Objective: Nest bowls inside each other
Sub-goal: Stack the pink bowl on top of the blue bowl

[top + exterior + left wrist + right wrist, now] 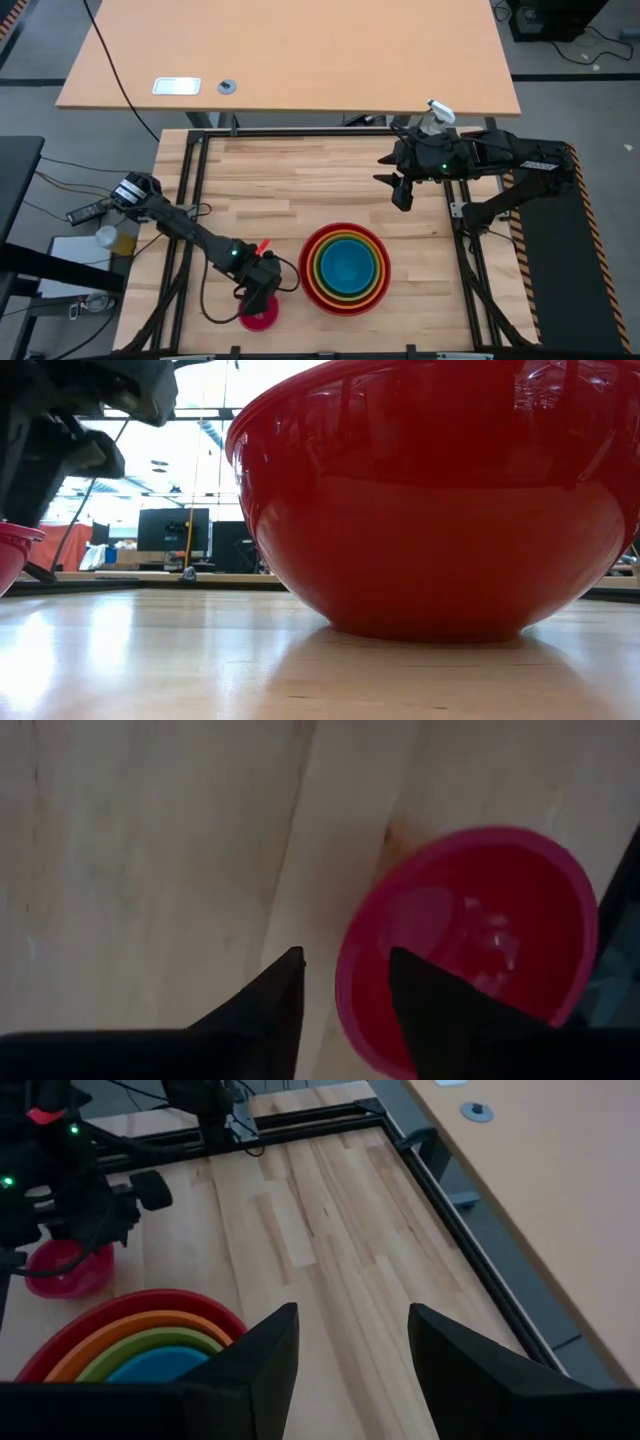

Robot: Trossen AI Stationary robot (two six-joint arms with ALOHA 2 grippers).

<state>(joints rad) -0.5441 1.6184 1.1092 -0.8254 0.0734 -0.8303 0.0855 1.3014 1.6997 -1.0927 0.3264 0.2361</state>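
Left gripper [345, 995] parted astride pink bowl [480, 935] rim, one finger inside, not clamped

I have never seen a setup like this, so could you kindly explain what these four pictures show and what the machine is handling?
It is a robot with two dark arms at a wooden table, each ending in two-fingered jaws. One picture looks straight down, one looks level from the tabletop, and two come from cameras on the wrists. Four bowls already sit nested: blue bowl in green, orange, then the red bowl. The small pink bowl stands apart near the table's front edge. The left gripper is over it, jaws open astride its rim, one finger inside and one outside. The right gripper waits open over the table's far right, holding nothing.
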